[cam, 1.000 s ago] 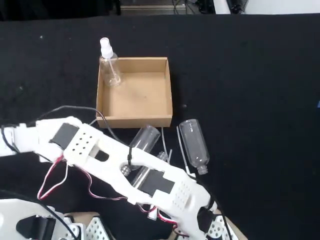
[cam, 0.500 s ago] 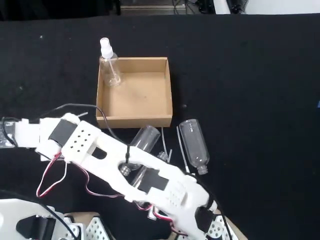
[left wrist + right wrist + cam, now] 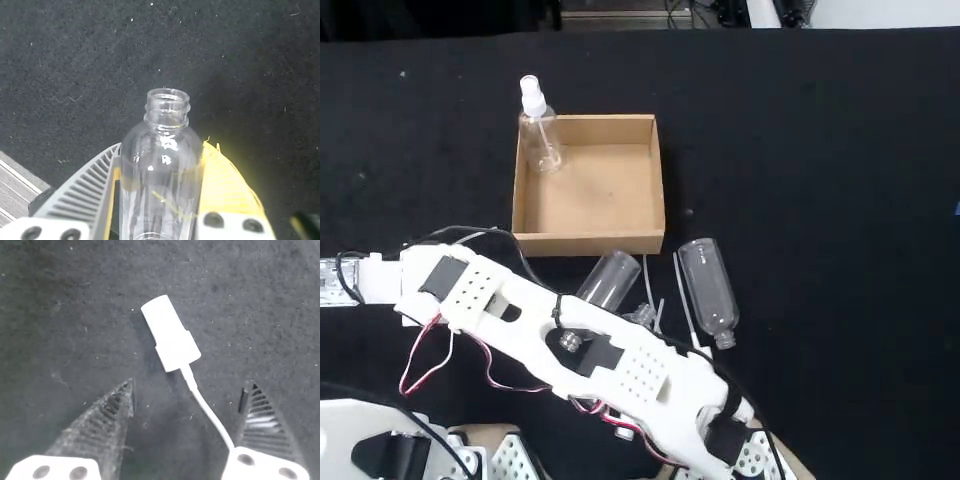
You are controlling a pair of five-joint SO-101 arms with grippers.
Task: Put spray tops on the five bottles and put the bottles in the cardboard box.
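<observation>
Your left gripper (image 3: 162,150) is clamped around a clear plastic bottle (image 3: 161,170) with a bare threaded mouth, while your right gripper (image 3: 189,385) stands spread over a white spray top (image 3: 170,335) trailing its thin tube. In the far-left corner of the brown cardboard box (image 3: 588,243) stands a capped clear bottle (image 3: 538,135); an uncapped clear bottle (image 3: 708,285) lies just outside its near wall

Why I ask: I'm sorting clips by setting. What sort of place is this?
Probably a robotics lab bench: black-clothed table, white robot arm trailing red wires, cables beyond the far edge.
</observation>
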